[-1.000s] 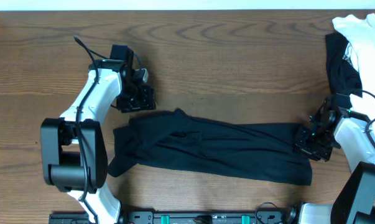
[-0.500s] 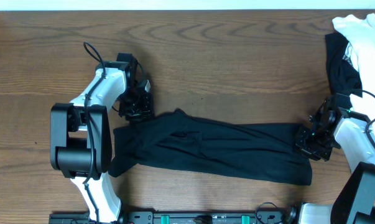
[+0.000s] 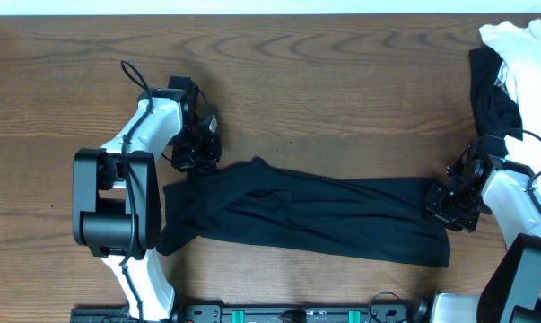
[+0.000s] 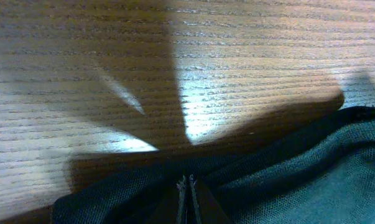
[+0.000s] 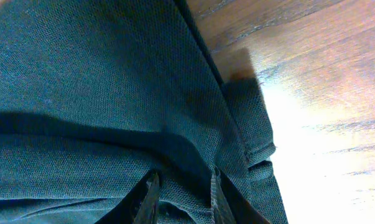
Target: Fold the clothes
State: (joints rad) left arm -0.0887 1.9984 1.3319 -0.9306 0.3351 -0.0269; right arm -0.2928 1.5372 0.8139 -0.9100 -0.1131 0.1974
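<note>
Apparently left hand (image 3: 198, 160) on black shirt (image 3: 315, 215)

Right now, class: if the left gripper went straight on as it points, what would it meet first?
The left gripper is shut on the black cloth T-shirt, so cloth comes first; the brown wooden table seems to lie just behind, depth unclear.

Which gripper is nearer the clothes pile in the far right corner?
Right. The right gripper is close beside the pile, part open over the black T-shirt; the left gripper is across the table.
</note>
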